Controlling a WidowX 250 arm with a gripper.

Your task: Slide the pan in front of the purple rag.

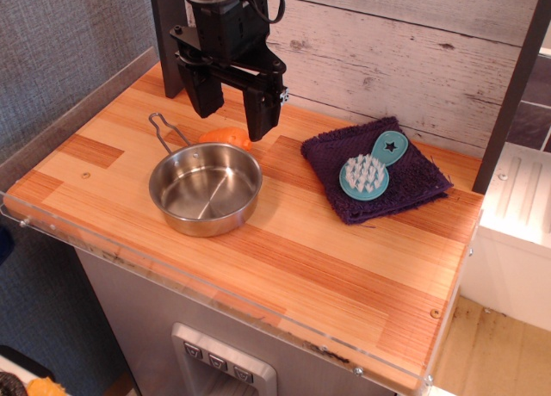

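Ok, no readable writing anywhere. Pan (206,188) sits left of centre on the table (344,275), empty, wire handle toward the back-left corner. Gripper (234,110) hangs above its far rim, jaws apart, holding nothing. Orange object (225,137) behind the pan. Purple rag (376,169) near the back-right corner, teal brush (372,166) with a star on top.

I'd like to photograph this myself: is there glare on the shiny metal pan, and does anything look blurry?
In the only view, observation.image, the small round stainless-steel pan shows soft bright reflections, not harsh glare; the dark purple fluffy rag and black gripper look sharp; the wooden table is evenly lit, with soft shadows.
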